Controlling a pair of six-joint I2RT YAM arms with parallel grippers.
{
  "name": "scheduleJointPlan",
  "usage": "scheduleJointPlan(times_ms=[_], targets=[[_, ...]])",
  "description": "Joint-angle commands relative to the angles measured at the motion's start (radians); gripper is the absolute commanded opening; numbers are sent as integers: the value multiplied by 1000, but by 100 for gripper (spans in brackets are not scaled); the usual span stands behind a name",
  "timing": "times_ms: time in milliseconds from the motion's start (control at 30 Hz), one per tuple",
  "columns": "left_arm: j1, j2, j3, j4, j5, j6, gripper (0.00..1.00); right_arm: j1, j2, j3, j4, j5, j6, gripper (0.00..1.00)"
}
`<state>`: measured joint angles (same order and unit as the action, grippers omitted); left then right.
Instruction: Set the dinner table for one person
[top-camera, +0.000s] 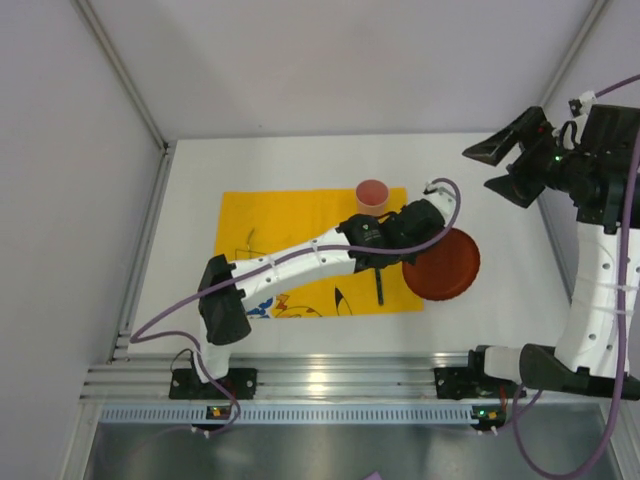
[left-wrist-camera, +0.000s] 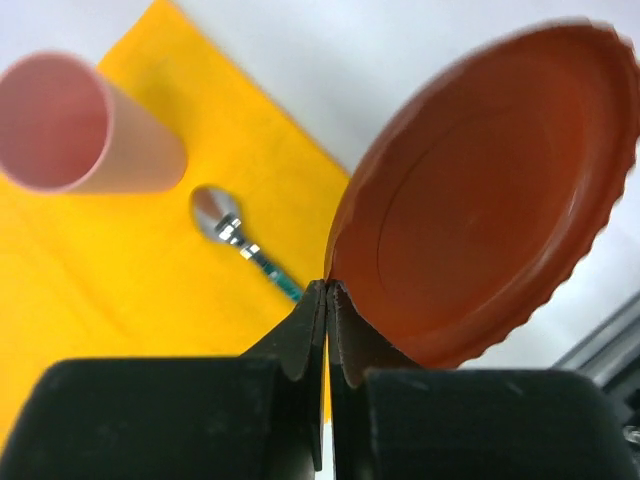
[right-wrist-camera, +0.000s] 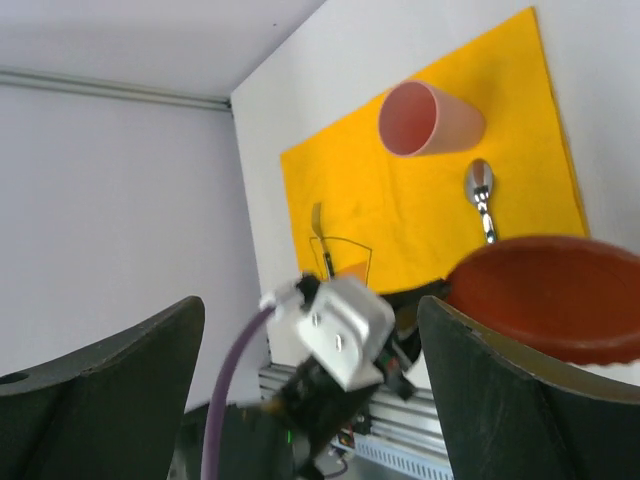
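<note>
The left hand (left-wrist-camera: 328, 290) is clamped fully shut on the rim of a round reddish-brown plastic plate with a scalloped edge (left-wrist-camera: 480, 190), pinching it right at the lip. From overhead the plate sits just off the right side of the yellow cartoon-printed cloth mat (top-camera: 300, 230), overlapping the mat's corner a little. It's lifted off the surface.

The right hand (top-camera: 497, 170) is up by the far right, jaws spread wide with nothing in them, well apart from everything.

On the mat there's a pale pink plastic cup (top-camera: 372, 195) standing upright near the far edge, and a metal spoon with a dark handle (left-wrist-camera: 225, 220) lying between the cup and the plate.

The mat and the things on it sit on the big flat matte white desk (top-camera: 510, 300), which has a silver aluminium rail (top-camera: 320, 380) along its near edge where the arms are bolted.
</note>
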<state>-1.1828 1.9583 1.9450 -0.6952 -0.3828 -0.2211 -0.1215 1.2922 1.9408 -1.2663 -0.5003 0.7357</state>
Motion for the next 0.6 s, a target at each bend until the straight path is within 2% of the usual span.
scheduleJointPlan(times_ms=[0,200,367,567], targets=[[86,-134,-87,-15,-25,-58,0,-27,-30,34,-6,-96,16,88],[256,-340,-302,-58,-57,-110,0,-53,-94,-95,73,-150,30,88],[472,-511,-501,-70,-1,-116,0,-61,-120,-204,97,-152,7,88],[637,-544,-639,-47,86,-129,0,-61,-108,-259,127,-153,8,87]])
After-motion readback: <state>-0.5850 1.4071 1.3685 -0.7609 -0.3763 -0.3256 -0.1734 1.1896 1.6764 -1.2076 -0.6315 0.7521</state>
